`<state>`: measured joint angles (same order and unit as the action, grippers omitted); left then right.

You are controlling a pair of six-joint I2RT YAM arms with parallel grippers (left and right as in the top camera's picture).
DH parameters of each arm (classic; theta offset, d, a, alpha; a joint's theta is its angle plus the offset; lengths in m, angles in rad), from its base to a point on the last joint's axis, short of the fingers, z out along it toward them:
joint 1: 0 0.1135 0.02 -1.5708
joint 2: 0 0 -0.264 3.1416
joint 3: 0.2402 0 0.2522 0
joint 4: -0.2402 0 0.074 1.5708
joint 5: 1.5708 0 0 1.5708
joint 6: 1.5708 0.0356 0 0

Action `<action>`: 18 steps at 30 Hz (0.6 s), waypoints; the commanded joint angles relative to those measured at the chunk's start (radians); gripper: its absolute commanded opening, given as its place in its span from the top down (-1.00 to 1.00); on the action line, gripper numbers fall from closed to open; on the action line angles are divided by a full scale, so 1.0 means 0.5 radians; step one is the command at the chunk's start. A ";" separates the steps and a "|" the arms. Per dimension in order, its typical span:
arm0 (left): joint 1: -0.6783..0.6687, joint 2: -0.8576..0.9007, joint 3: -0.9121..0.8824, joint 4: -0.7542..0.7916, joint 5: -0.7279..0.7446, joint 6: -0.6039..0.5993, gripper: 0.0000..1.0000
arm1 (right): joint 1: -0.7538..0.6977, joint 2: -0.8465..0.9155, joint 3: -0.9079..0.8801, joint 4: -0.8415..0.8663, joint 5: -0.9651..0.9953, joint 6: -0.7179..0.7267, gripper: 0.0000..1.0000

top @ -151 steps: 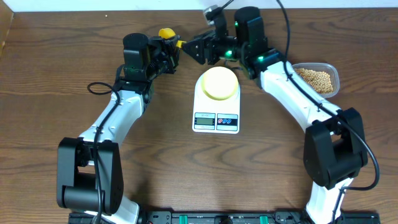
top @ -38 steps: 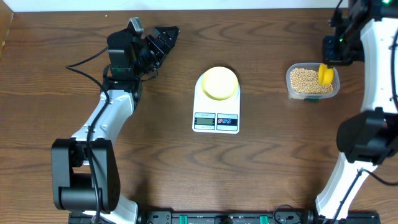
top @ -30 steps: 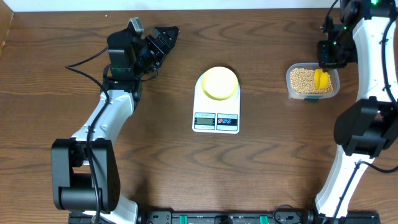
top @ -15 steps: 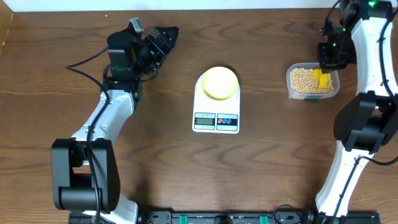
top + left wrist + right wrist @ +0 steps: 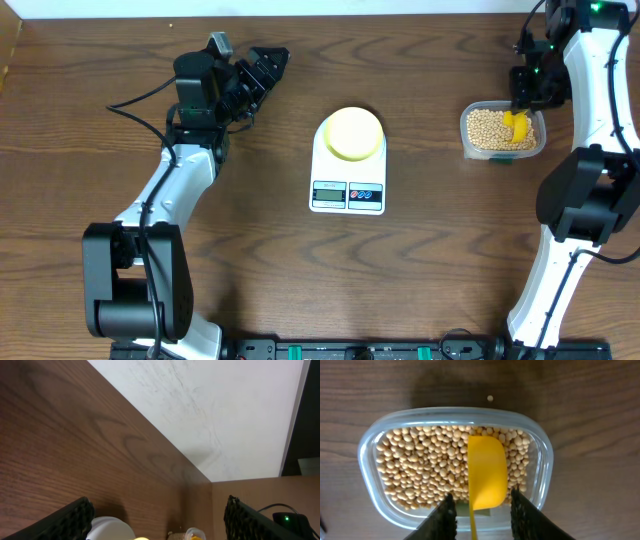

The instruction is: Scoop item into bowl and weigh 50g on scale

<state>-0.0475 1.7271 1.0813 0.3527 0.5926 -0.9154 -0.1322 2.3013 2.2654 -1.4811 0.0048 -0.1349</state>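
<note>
The work is at its early stage: judging from how things lie, no beans (image 5: 420,465) have reached the bowl (image 5: 352,133) yet, so all the scooping and the weighing to the target are left to do. The bowl sits on the platform of the scale (image 5: 347,195), small, round and pale yellow, and from above its inside looks plain and bare. The scale's display is too small to read. The beans are small, round and tan, and they lie in a loose, fairly even heap in a clear plastic tub (image 5: 540,455) well to the right of the scale. One stray bean lies on the table (image 5: 420,270) just past the tub's far rim. A yellow scoop (image 5: 487,475) rests on the heap with its cup towards the right side of the tub. Whether it carries any beans cannot be told. The right gripper (image 5: 482,507) hangs over the tub with its jaws parted on either side of the scoop. A gap shows on each side, but the scoop is held by the gripper. The left gripper (image 5: 157,515) is well off to the left of the scale, nearer the far edge of the table, with its jaws spread wide and nothing between them.
</note>
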 commanded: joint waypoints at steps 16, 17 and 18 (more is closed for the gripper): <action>-0.001 -0.156 0.032 -0.021 0.056 0.583 -0.96 | -0.009 0.026 0.016 -0.005 0.024 0.013 -0.98; -0.001 -0.185 0.034 -0.050 0.055 0.633 -0.96 | -0.009 0.026 0.016 -0.005 0.024 0.013 -0.98; -0.001 -0.218 0.037 -0.092 0.048 0.689 -0.96 | -0.009 0.026 0.016 -0.005 0.024 0.013 -0.99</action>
<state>-0.0475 1.6890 1.0813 0.3248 0.6037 -0.6926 -0.1326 2.3013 2.2654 -1.4826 0.0051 -0.1314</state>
